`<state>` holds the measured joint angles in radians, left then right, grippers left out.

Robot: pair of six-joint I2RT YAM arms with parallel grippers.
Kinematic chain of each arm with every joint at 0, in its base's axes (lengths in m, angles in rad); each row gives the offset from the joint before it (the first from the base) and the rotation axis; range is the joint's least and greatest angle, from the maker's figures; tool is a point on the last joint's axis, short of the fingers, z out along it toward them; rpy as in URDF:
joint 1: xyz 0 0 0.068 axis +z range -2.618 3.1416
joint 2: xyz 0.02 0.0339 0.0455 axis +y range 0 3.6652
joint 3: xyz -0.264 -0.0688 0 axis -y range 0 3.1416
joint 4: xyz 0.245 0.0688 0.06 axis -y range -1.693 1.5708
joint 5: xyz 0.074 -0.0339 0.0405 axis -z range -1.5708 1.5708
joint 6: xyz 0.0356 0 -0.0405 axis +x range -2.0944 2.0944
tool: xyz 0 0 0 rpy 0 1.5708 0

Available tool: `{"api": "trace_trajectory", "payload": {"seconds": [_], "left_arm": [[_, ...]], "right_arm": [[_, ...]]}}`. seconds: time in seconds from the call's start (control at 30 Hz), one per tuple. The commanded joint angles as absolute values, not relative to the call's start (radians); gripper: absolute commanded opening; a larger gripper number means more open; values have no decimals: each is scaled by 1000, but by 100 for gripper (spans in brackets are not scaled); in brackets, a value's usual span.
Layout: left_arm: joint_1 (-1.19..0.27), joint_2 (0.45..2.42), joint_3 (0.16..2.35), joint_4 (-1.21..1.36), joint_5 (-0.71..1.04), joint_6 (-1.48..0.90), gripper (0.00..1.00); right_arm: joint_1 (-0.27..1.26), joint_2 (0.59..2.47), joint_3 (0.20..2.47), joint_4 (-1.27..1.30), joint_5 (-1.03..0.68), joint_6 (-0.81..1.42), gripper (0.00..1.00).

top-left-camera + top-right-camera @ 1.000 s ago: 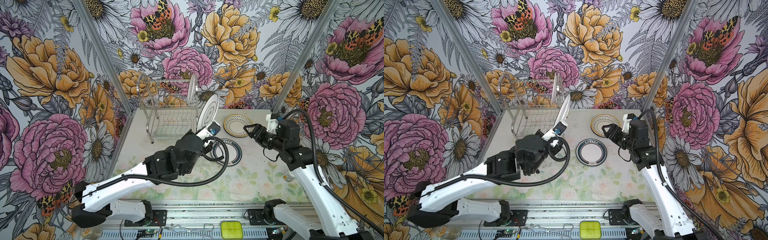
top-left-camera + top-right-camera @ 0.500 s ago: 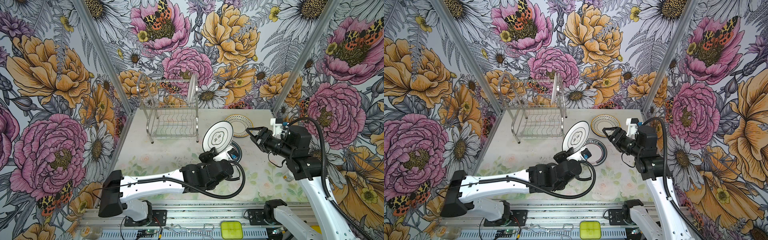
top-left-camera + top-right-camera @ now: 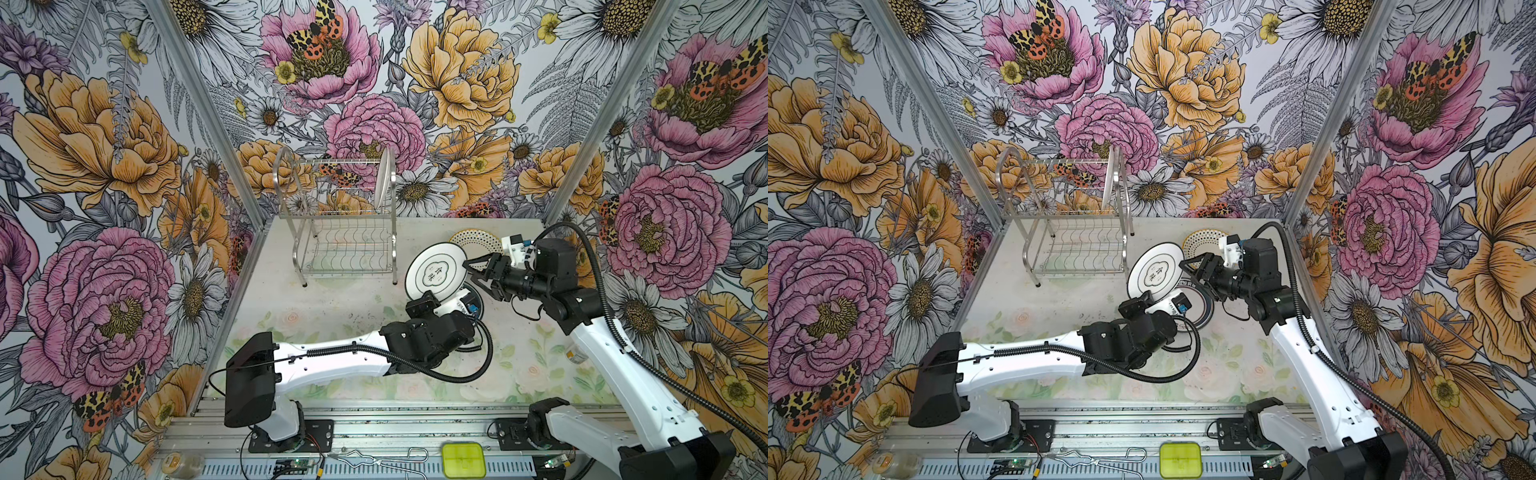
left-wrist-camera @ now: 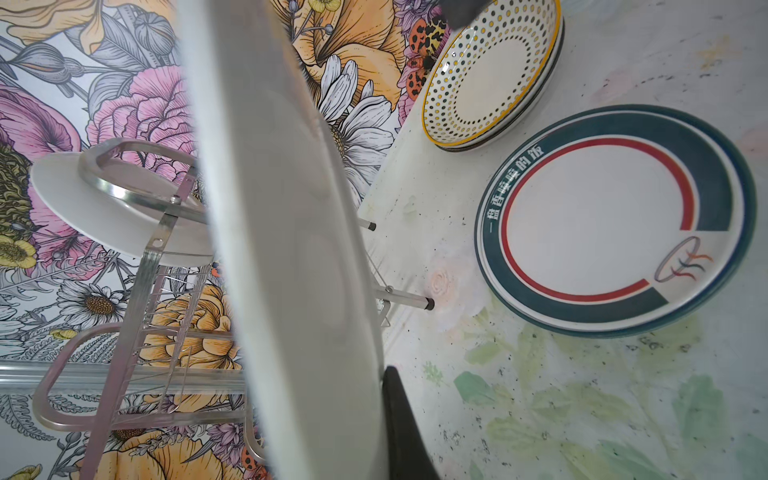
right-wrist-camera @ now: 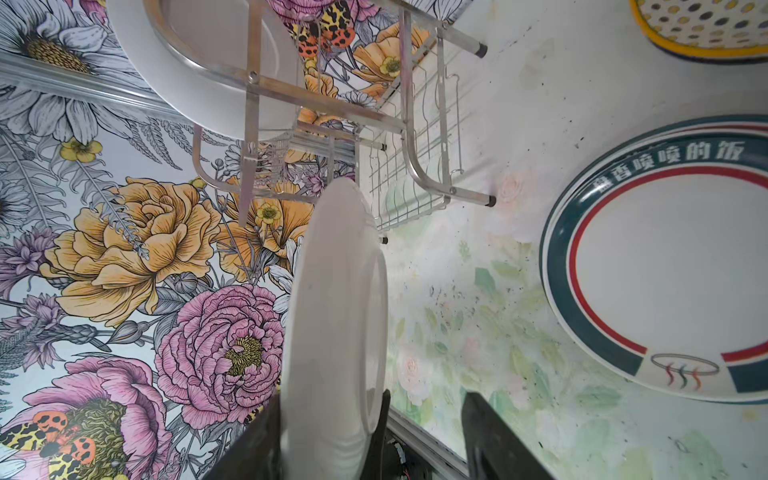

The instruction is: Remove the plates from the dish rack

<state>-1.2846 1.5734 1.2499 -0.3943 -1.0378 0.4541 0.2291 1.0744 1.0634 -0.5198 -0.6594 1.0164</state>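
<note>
We saw the left gripper [image 3: 426, 297] clamped on the lower rim of a black-rimmed plate [image 3: 436, 272]. It held the plate on edge, printed face tilted up, just right of the front right leg of the dish rack [image 3: 394, 249]. The right gripper [image 3: 468, 269] straddled the plate's opposite rim, its jaws apart. One white plate [image 3: 384, 178] stood upright at the rack's upper right end. Right of the rack, dotted plates [image 3: 473, 240] and banded plates [image 4: 611, 220] lay flat on the worktop [image 3: 332, 324].

Bold floral-papered walls [image 3: 124, 124] enclose a pale, flower-printed tabletop [image 3: 332, 307].
</note>
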Motion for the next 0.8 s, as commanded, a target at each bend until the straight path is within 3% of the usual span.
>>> {"api": "trace_trajectory", "payload": {"seconds": [0.0,0.3,0.5,0.63,0.77], "left_arm": [[-1278,1572,1282,-301,-1035,483,0],[-1260,1621,1300,-242,-992,526,0],[-1252,1683,1330,-221,-976,546,0],[-1251,1708,1336,-197,-966,552,0],[-1243,1723,1336,-192,-958,543,4]], "right_arm": [[252,1087,1096,-494,-635,991,65],[271,1139,1082,-484,-627,988,54],[269,1140,1067,-477,-577,965,35],[264,1153,1051,-465,-569,969,5],[254,1171,1036,-459,-569,963,0]]}}
